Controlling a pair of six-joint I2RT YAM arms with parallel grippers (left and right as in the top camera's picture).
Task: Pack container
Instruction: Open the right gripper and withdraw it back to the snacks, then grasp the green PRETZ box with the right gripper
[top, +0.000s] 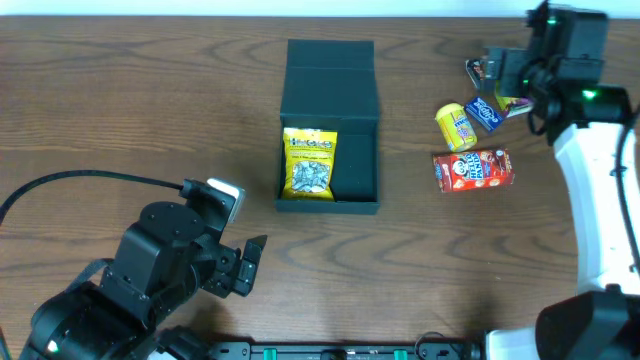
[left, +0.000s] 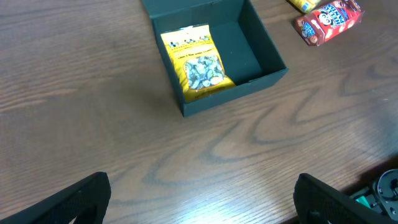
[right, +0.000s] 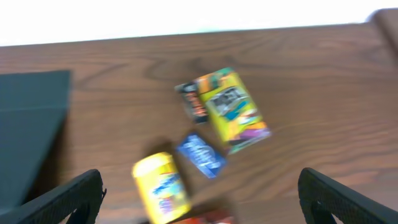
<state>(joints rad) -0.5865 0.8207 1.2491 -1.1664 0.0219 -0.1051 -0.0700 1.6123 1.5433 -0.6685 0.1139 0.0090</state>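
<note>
The left two-finger gripper (left: 202, 180) stands spread wide above the brown wooden table (left: 93, 93), holding and touching nothing. The right two-finger gripper (right: 200, 177) is equally wide and empty above small loose snack packets (right: 161, 186). The dark teal-black square cardboard container (top: 330, 206) sits open, its flap lid (top: 330, 75) folded back, with a yellow crinkly snack bag (top: 309, 163) in its left half. Seen from overhead it lies at one o'clock from the left gripper and eight o'clock from the right, well apart from both.
</note>
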